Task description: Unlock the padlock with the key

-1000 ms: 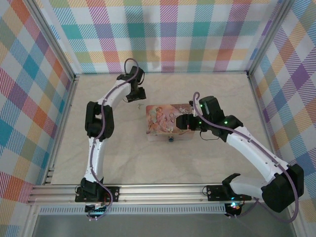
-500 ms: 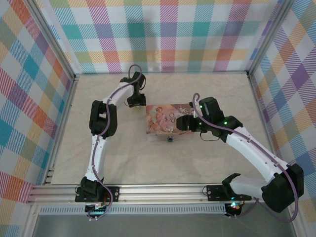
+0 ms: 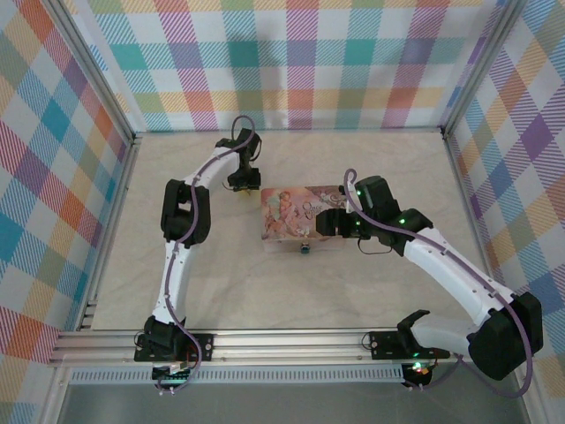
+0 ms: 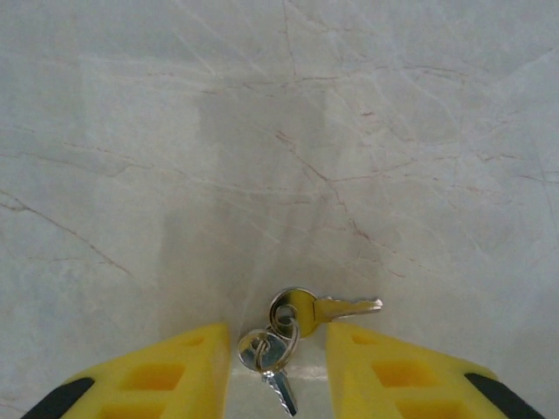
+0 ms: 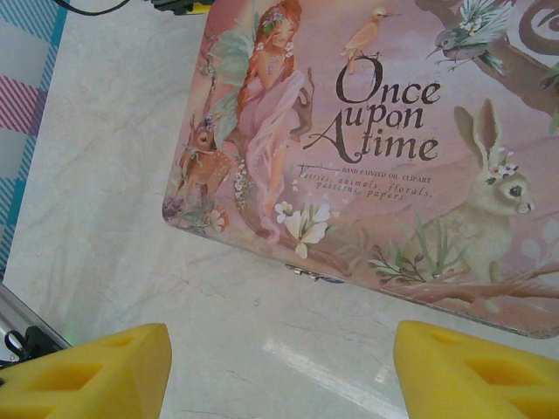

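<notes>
My left gripper (image 4: pixel 278 349) has dropped over the keys (image 4: pixel 288 307).
Jaws narrower yet apart; right gripper (image 5: pixel 281 340) wide; tiny padlock (image 3: pixel 304 250) at tin's (image 3: pixel 287 212) near edge.

Pale marble-look table (image 3: pixel 221 265) — pink picture tin (image 3: pixel 296 212) mid-table, padlock (image 3: pixel 305 250) at its near edge, two ringed keys (image 4: pixel 288 327) lying flat.

Noted a smooth, faintly veined stone-look desk (image 4: pixel 349 131), a shiny brass-coloured metal key (image 4: pixel 343 306) on a silvery ring (image 4: pixel 273 310), a glossy printed tin (image 5: pixel 393 175), and matt yellow plastic tool pads (image 4: pixel 166 375).
</notes>
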